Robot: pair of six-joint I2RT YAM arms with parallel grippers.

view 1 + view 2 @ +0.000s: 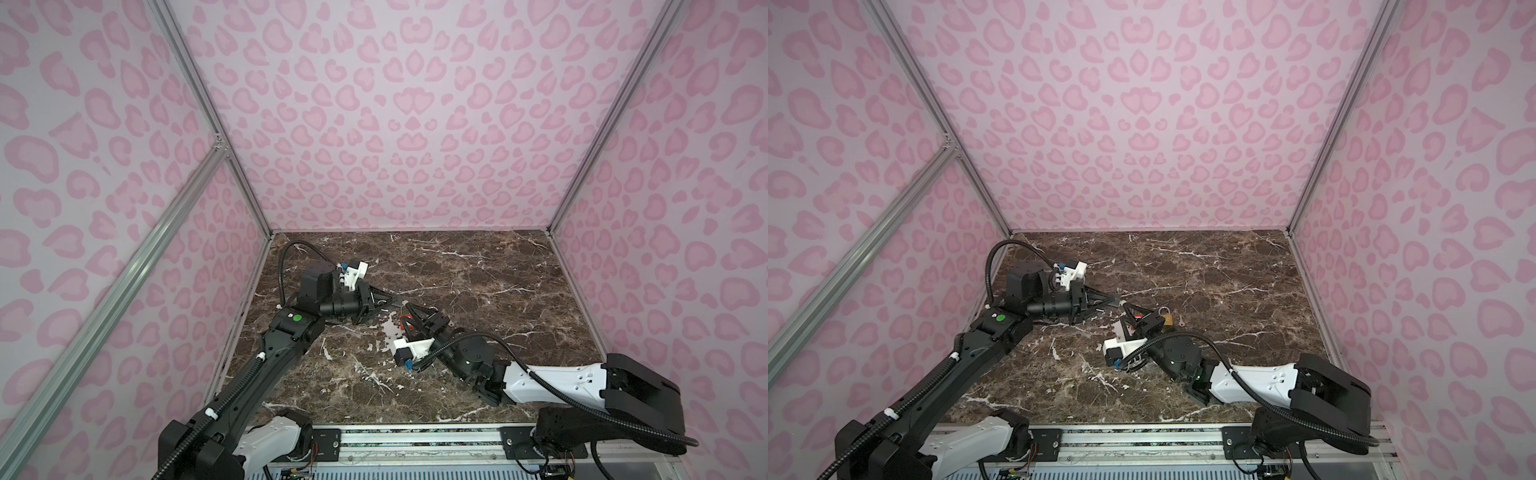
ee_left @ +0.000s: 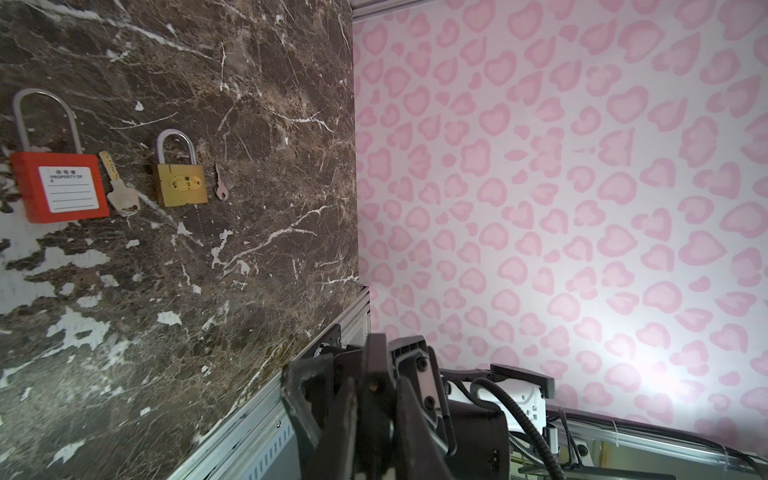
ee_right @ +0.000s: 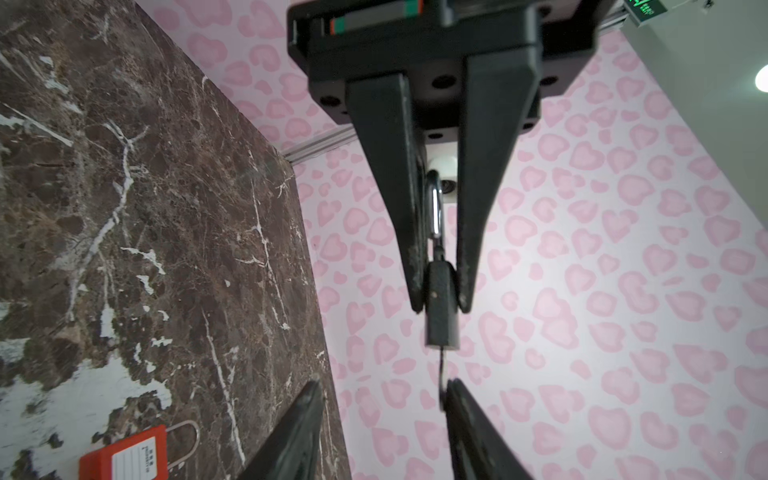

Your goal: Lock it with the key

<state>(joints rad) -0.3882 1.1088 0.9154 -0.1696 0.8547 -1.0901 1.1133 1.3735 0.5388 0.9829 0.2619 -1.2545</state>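
Pink heart-patterned walls enclose a brown marble tabletop. The left arm and right arm reach in from the near edge, and their tips meet close together near the middle of the tabletop.

In the right wrist view the left tool is clamped on a black padlock. Its two fingers press the sides of the body, and the silver shackle runs back between them. The padlock shows there against the wall, beyond the tabletop's edge.

The right tool faces the padlock's underside with its jaws apart, the wall showing in the gap between them. A thin dark key, seen edge-on, runs from the bottom of the padlock to the tip of one right finger. Only that one finger reaches it.

A red padlock with a white label lies flat on the tabletop, with a large pale key just beside it. Next comes a smaller brass padlock, then a small key near its far side. All four lie apart from both tools.
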